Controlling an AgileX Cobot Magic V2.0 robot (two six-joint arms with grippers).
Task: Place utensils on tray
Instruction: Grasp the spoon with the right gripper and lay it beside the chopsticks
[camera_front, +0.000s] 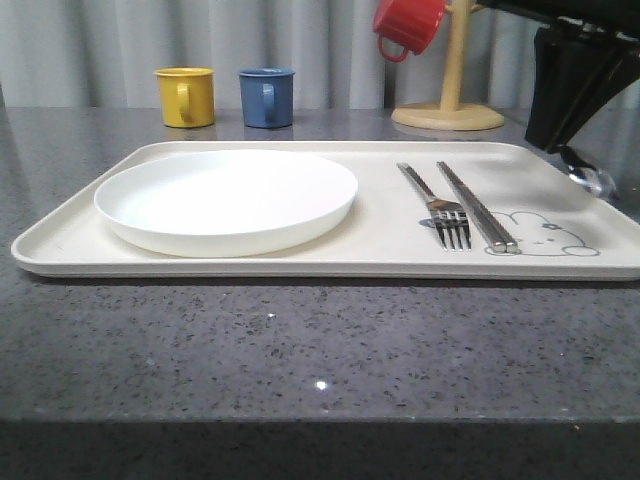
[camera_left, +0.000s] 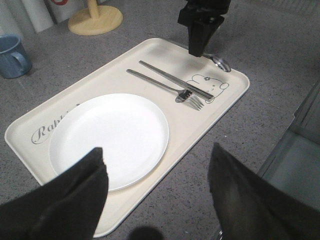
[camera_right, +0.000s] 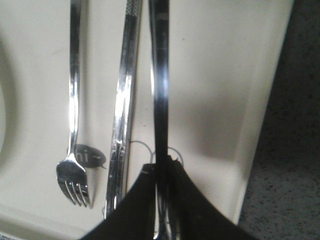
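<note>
A broad cream tray (camera_front: 250, 262) with rounded corners and a low raised rim lies on the speckled grey stone-look counter (camera_front: 300, 350), its matte surface printed with a grey line-drawn rabbit (camera_front: 545, 236) at one end and looping script at the other, of which "Rabb" can be read beside the plate in the left wrist view. On it sits a round, shallow white plate (camera_front: 226, 198), smooth and glossy. Just beside the plate lie a slim polished steel fork (camera_front: 440, 208), four tines toward the near edge, and a pair of flat steel chopsticks (camera_front: 478, 205), side by side and parallel to the fork, their tips touching the rabbit drawing. The right gripper (camera_left: 202, 37), matte black and wedge-shaped, is pressed together on a shiny steel spoon (camera_left: 221, 62) whose bowl shows at the tray's far right rim; in the right wrist view the spoon's long mirror-bright handle runs out from between the fingers, over the tray beside the chopsticks. The left gripper (camera_left: 155, 192) hangs above the near edge of the tray with its dark fingers (camera_left: 75, 200) spread wide and nothing between them. Behind the tray stand a yellow mug (camera_front: 186, 96) and a blue mug (camera_front: 267, 97), both matte, and a red mug (camera_front: 408, 25) hangs on a pale wooden stand (camera_front: 450, 100) with a round base.
</note>
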